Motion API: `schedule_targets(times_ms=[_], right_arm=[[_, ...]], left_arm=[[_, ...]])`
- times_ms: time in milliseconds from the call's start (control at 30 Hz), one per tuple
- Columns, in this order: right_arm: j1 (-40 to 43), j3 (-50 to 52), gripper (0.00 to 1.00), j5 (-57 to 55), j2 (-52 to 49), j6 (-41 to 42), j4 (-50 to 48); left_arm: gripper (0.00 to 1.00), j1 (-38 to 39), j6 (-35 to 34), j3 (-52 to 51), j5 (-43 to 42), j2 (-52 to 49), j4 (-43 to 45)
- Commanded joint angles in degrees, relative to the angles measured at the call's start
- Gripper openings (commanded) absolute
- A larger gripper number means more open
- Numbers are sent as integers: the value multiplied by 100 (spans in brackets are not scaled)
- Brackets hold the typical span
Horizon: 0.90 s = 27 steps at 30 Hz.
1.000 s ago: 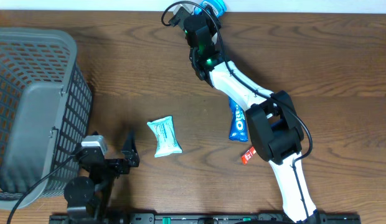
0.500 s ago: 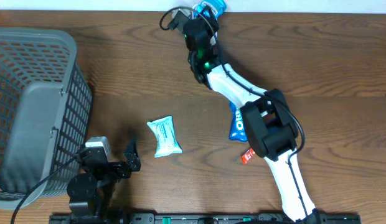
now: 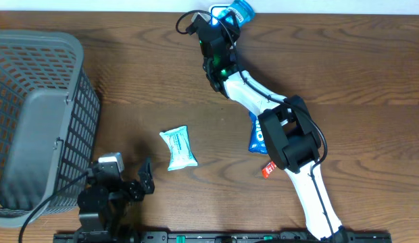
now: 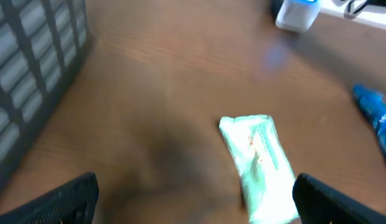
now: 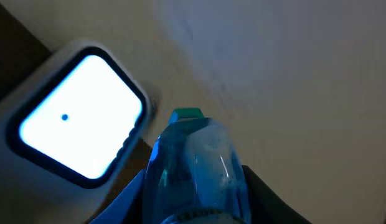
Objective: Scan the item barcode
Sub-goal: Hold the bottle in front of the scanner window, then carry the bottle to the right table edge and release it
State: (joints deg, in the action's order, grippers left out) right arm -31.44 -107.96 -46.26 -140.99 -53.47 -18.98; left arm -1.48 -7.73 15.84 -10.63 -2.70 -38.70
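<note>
Right gripper (image 3: 228, 17): clenched on the bottle (image 5: 196, 171).
Bottle: held with its cap just beside the lit window of the scanner (image 5: 81, 121).
Left gripper (image 4: 194, 186): released, jaws wide, well apart from the scanner.
Packet (image 4: 260, 165): laid on the bench (image 3: 344, 61), well apart from the scanner.

This is a mock shop checkout set up on a robot bench. Directly ahead of the right gripper (image 3: 224, 16) stands a barcode scanner (image 5: 81, 118) with a lit white window, the kind used at a till, and the blue bottle (image 5: 196, 168) in that gripper faces it. To the left of the left gripper (image 4: 196, 196) sits a grey plastic shopping basket (image 3: 88, 108). Packaged groceries lie on the brown wooden table (image 3: 128, 88): a pale green packet (image 4: 258, 162) just ahead of the left gripper, and a blue biscuit pack (image 3: 257, 135) and a small red packet (image 3: 268, 169) well behind the right gripper.
</note>
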Motion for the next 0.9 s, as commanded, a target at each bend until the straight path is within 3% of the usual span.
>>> schedule_targets(times_ms=[0,300,633,767,867], right_arm=[[66,-339,16,-841,129,-61,-94],[662,-348,15,-2188,212,-59,284],[2151,-343,16,-3733,212,-59,570],[2824,-332,10,-4087,212,-31,1080],[3287,-323,11,-4159,212,243,1515]], left_arm=[[100,-22,-52,13,-70,59,-398],[100,-22,-50,13,-70,59,-1510],[100,-22,-50,13,-70,59,-1504],[100,-22,-50,13,-70,59,-1504],[100,-22,-52,13,-70,59,-1504]])
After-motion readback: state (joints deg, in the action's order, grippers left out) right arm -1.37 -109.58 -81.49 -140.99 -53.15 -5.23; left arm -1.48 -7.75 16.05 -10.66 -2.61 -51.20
